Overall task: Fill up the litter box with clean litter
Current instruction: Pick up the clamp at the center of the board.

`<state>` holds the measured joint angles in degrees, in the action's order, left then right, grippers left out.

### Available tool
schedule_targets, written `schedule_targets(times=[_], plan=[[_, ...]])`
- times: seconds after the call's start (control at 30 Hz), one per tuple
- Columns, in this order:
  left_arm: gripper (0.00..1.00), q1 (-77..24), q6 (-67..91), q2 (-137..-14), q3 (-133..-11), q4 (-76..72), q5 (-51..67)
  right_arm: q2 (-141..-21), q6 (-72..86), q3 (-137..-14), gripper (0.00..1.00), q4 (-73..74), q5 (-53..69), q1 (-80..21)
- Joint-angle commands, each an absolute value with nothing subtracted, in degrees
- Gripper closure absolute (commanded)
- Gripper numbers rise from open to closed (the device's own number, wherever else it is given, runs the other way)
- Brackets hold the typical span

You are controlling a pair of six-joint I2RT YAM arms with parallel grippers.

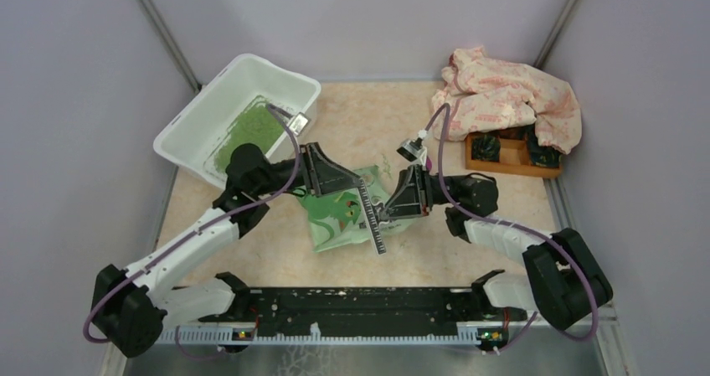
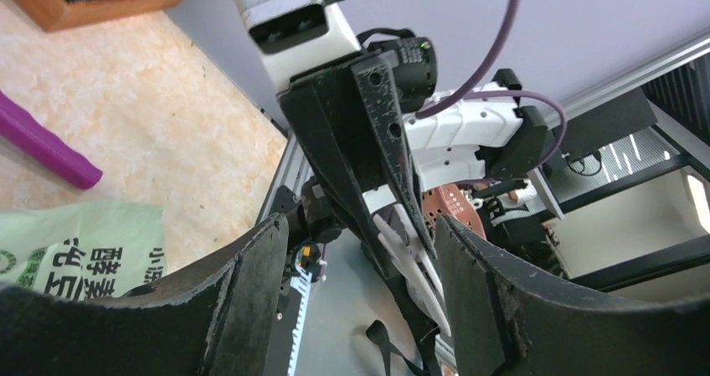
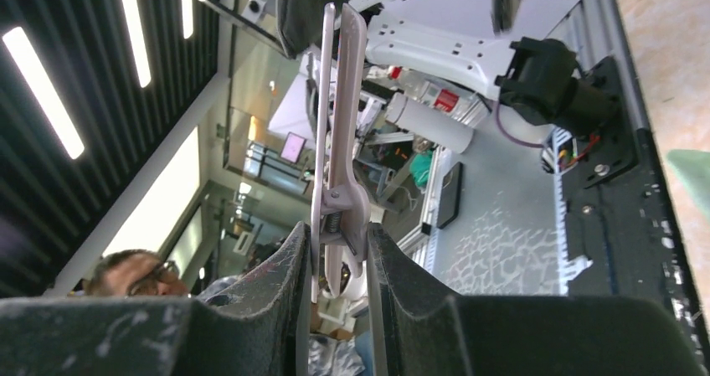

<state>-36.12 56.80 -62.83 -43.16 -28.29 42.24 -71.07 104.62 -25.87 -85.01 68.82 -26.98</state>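
- A long white clip (image 3: 339, 100) is being clamped between the fingers of the right gripper (image 3: 336, 250).
- The left gripper (image 2: 360, 229) is being held with its jaws apart, facing the right one.
- The litter box (image 1: 251, 63), with a patch of clean litter (image 1: 251, 129) inside, is being kept behind the left gripper.
- A green printed bag (image 1: 331, 218) is being overhung by both grippers.

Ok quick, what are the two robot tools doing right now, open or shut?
Left tool: open, gripping nothing.
Right tool: closed on the long pale plastic clip.
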Motion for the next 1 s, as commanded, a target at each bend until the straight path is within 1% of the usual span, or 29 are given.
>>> schedule_targets(times=[0.0,0.2,0.33,0.47,0.57,0.63,0.7,0.8,0.87,0.97], plan=[[0.29,-34.4,56.28,-56.96,-43.19,-29.89,41.38,-70.51,109.23,-27.51,1.0,-98.71,66.67,-28.68],[0.27,-31.54,57.54,-51.69,-43.27,-29.4,41.77,-69.83,110.7,-29.41,1.0,-98.71,66.49,-29.47],[0.26,-31.38,56.93,-51.7,-44.11,-26.33,42.69,-69.68,110.85,-29.84,1.0,-98.72,66.02,-30.22],[0.27,-31.31,54.24,-50.95,-43.6,-21.65,41.2,-69.77,110.7,-29.82,1.0,-98.65,65.45,-30.32],[0.27,-31.29,51.68,-50.48,-43.42,-16.97,40.25,-69.15,106.92,-29.31,1.0,-93.61,65.68,-30.09],[0.28,-31.27,50.25,-50.36,-43.33,-13.72,39.85,-66.85,99.41,-28.93,1.0,-83.35,66.03,-29.62],[0.29,-31.27,48.92,-50.17,-43.46,-9.87,39.91,-62.81,87.81,-29.54,1.0,-66.22,65.81,-28.79],[0.31,-31.3,46.98,-49.66,-43.96,-5.36,39.79,-56.72,61.99,-35.73,1.0,-27.25,62.18,-28.12],[0.32,-31.37,46.1,-49.41,-44.28,-2.58,39.62,-55.1,50.44,-40.26,1.0,-6.79,58.45,-27.62],[0.34,-31.67,45.21,-49.59,-44.37,-0.36,39.51,-54.06,48.85,-39.72,1.0,-0.89,56.28,-23.67]])
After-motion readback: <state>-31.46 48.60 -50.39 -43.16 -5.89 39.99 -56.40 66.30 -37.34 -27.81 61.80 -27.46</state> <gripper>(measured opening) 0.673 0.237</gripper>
